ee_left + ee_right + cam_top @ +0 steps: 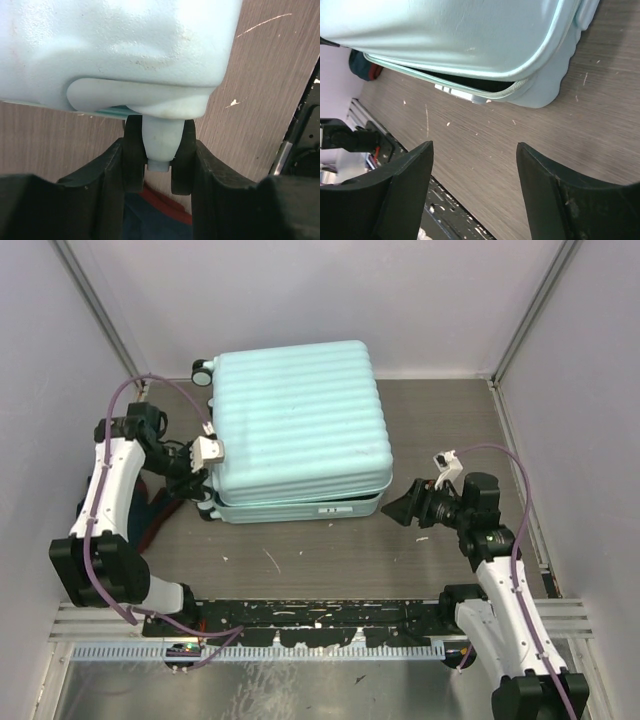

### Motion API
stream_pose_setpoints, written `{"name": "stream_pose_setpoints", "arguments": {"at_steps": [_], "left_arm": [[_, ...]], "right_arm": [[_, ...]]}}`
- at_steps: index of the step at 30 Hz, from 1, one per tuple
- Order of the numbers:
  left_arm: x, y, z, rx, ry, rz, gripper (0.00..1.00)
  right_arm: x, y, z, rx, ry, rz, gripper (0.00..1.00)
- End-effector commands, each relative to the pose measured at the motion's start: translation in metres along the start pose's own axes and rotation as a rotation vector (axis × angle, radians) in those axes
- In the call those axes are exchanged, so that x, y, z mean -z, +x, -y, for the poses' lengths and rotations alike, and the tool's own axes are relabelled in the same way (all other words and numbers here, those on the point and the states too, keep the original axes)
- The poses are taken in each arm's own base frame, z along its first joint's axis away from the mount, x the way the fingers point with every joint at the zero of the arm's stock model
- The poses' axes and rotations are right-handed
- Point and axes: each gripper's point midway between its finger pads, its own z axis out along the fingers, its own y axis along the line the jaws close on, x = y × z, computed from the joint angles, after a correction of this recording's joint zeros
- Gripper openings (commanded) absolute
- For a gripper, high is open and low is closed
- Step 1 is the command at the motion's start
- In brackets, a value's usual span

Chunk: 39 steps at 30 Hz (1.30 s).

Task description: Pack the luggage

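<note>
Luggage [298, 425] sits slightly ajar — left jaws grip its wheel [132, 160].

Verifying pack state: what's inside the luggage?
The luggage has its lid down but not sealed. Through the near-edge gap, the right wrist view shows only darkness. Any contents are covered by the lid.

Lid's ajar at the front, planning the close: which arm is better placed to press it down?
Right, probably: right claw is open and free beside the luggage gap; left claw grips a wheel.
</note>
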Motion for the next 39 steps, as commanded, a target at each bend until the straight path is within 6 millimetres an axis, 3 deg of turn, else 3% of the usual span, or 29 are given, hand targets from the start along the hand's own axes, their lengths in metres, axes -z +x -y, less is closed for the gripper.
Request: {"name": "stream_pose_setpoints", "arguments": {"at_steps": [1, 5, 10, 12, 16, 20, 21, 24, 26, 28, 32, 35, 39], "left_arm": [[0.042, -0.026, 0.01, -0.02, -0.006, -0.011, 0.23], [0.066, -0.019, 0.006, -0.036, -0.01, -0.045, 0.01], [0.089, -0.006, 0.006, -0.065, -0.019, -0.062, 0.0], [0.08, -0.002, 0.012, -0.052, 0.002, -0.041, 0.0], [0.041, -0.003, 0.027, -0.02, 0.038, -0.01, 0.0], [0.017, 0.014, 0.033, -0.004, 0.035, -0.037, 0.02], [0.015, 0.019, 0.034, 0.003, 0.042, -0.055, 0.05], [0.025, 0.023, 0.031, 0.032, 0.029, -0.072, 0.35], [0.042, 0.014, 0.018, 0.063, -0.028, -0.015, 0.56], [0.062, 0.005, 0.0, 0.089, -0.083, 0.044, 0.67], [0.098, 0.008, -0.046, 0.137, -0.215, 0.078, 0.65], [0.096, 0.013, -0.075, 0.209, -0.274, 0.098, 0.62], [0.073, 0.03, -0.112, 0.287, -0.388, 0.099, 0.61]], "right_arm": [[-0.008, -0.005, -0.008, -0.088, -0.058, 0.019, 0.68], [-0.014, 0.013, 0.003, -0.186, -0.031, -0.023, 0.63], [-0.018, 0.021, 0.013, -0.229, 0.002, -0.036, 0.59], [-0.021, 0.021, 0.016, -0.238, 0.005, -0.032, 0.59], [-0.023, 0.021, 0.019, -0.242, 0.016, -0.034, 0.56], [-0.024, 0.023, 0.026, -0.245, 0.048, -0.034, 0.53], [-0.024, 0.023, 0.027, -0.245, 0.053, -0.034, 0.52], [-0.024, 0.023, 0.03, -0.25, 0.066, -0.027, 0.48], [-0.025, 0.023, 0.031, -0.253, 0.068, -0.022, 0.45], [-0.026, 0.023, 0.033, -0.257, 0.076, -0.015, 0.42], [-0.029, 0.024, 0.038, -0.27, 0.083, 0.0, 0.38], [-0.031, 0.024, 0.038, -0.283, 0.077, 0.002, 0.37], [-0.034, 0.023, 0.037, -0.287, 0.058, 0.008, 0.34]]}}
